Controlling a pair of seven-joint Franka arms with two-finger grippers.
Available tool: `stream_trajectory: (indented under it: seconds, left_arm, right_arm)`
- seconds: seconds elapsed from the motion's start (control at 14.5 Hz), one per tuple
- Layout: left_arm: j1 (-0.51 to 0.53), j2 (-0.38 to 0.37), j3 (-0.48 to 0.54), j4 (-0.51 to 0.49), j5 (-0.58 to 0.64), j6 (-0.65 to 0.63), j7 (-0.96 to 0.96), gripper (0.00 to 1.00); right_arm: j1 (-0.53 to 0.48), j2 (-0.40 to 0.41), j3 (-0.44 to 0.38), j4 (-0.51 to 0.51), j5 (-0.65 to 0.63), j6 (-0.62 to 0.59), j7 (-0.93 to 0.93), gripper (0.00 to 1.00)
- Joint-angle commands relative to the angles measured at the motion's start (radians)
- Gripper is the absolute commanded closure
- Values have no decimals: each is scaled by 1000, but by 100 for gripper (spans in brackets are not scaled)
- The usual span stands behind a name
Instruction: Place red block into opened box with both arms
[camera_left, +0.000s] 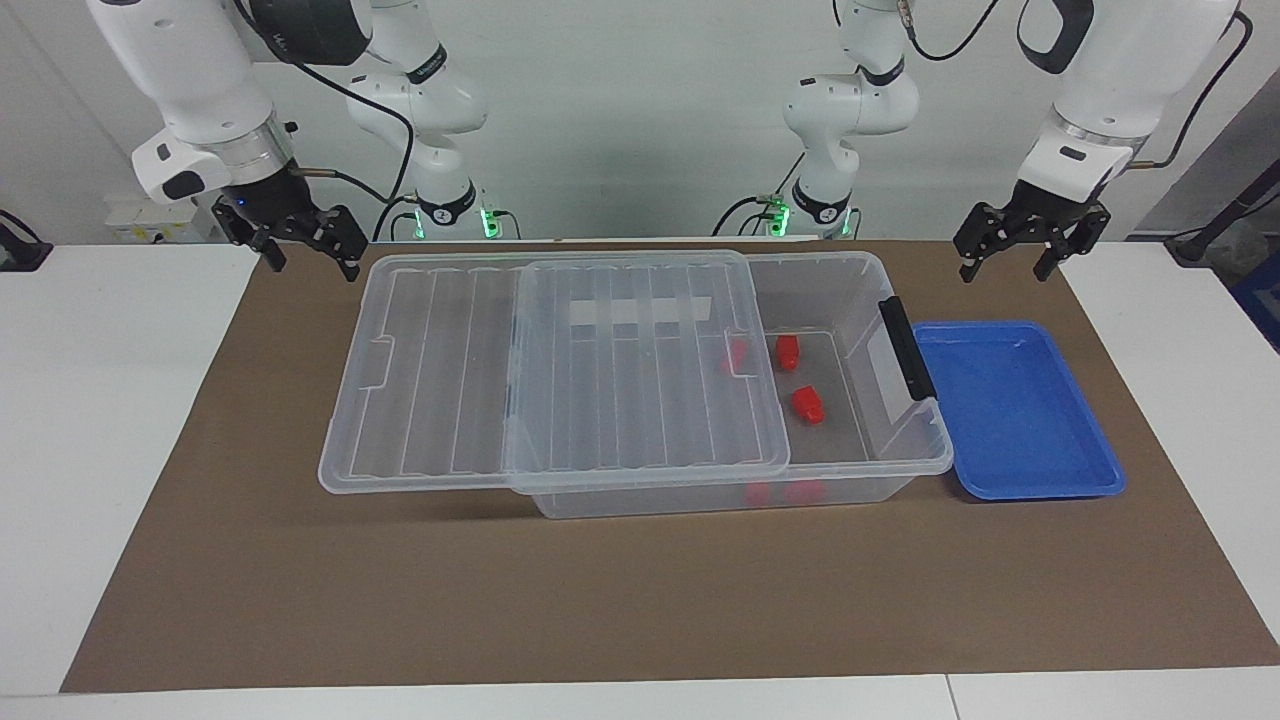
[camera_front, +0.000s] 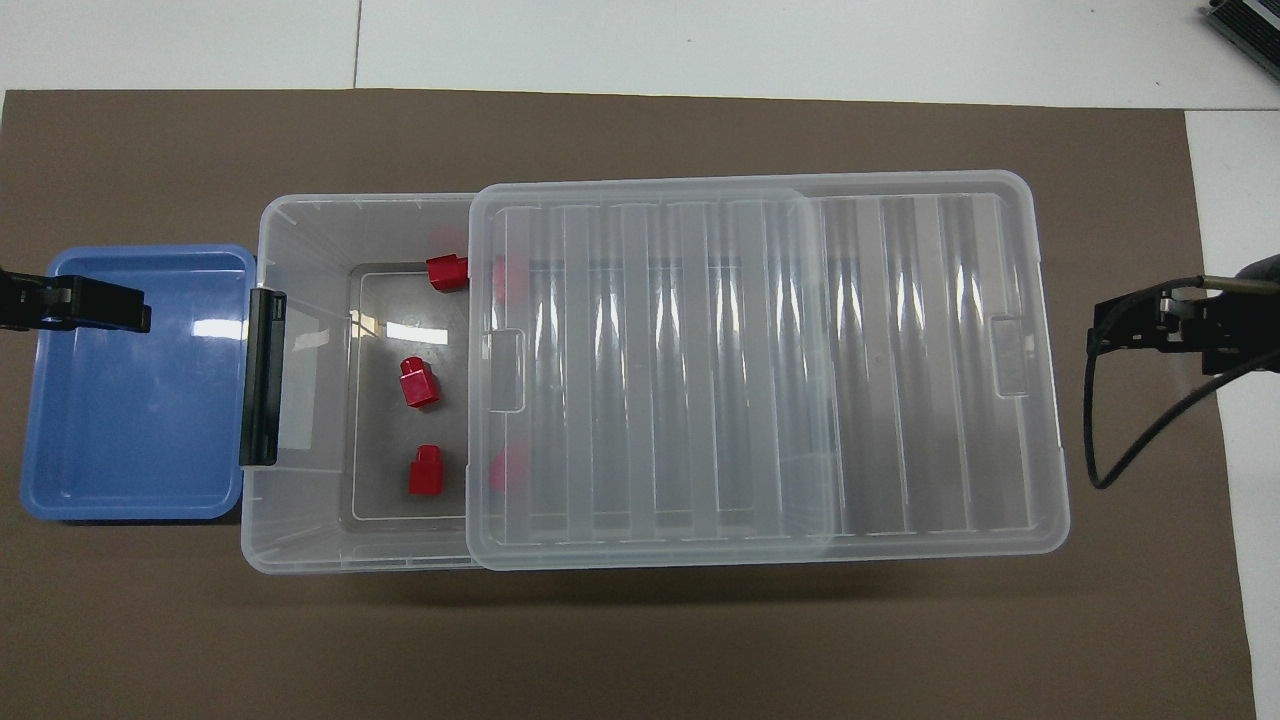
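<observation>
The box (camera_left: 860, 466) is a clear bin on the brown mat. Its ribbed lid (camera_left: 600, 400) is slid toward the right arm's end, so the end by the black handle (camera_left: 907, 348) stands open. Several red blocks lie inside: one red block (camera_front: 418, 383) in the open part, another (camera_front: 428, 470) beside it, a third (camera_front: 447, 272) at the wall, and others blurred under the lid (camera_front: 750, 370). My left gripper (camera_left: 1003, 268) hangs open and holds nothing, in the air by the blue tray. My right gripper (camera_left: 311, 262) hangs open with nothing in it, off the lid's end.
A shallow blue tray (camera_left: 1020, 410) lies against the box's handle end, toward the left arm's end. The brown mat (camera_left: 640, 600) covers the table's middle, with white table at both ends. A black cable (camera_front: 1130, 440) loops down from the right wrist.
</observation>
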Motion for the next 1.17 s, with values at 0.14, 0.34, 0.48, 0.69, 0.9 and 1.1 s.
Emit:
stream_trajectory:
  seconds: [0.14,0.34,0.48,0.69,0.9,1.1]
  left_arm:
    - [-1,-17,5,-11,-15,-14,-11,0]
    - [-1,-17,5,-11,-15,-14,-10,0]
    - [-1,-17,5,-11,-15,-14,-10,0]
    - [-1,-17,5,-11,-15,-14,-11,0]
    - [-1,-17,5,-11,-15,-16,-11,0]
    - [-1,-17,5,-11,-15,-14,-11,0]
  right_arm:
    - [-19,5,7,11,-2,-14,-15,0]
    - [-42,2,7,12,7,71,-36,0]
    - [-47,0,7,-7,-3,116,-87,45]
    - [-114,3,6,-44,-10,176,-305,100]
    - [-156,25,6,-79,-20,228,-386,100]
    - [-154,72,6,-128,-40,324,-371,100]
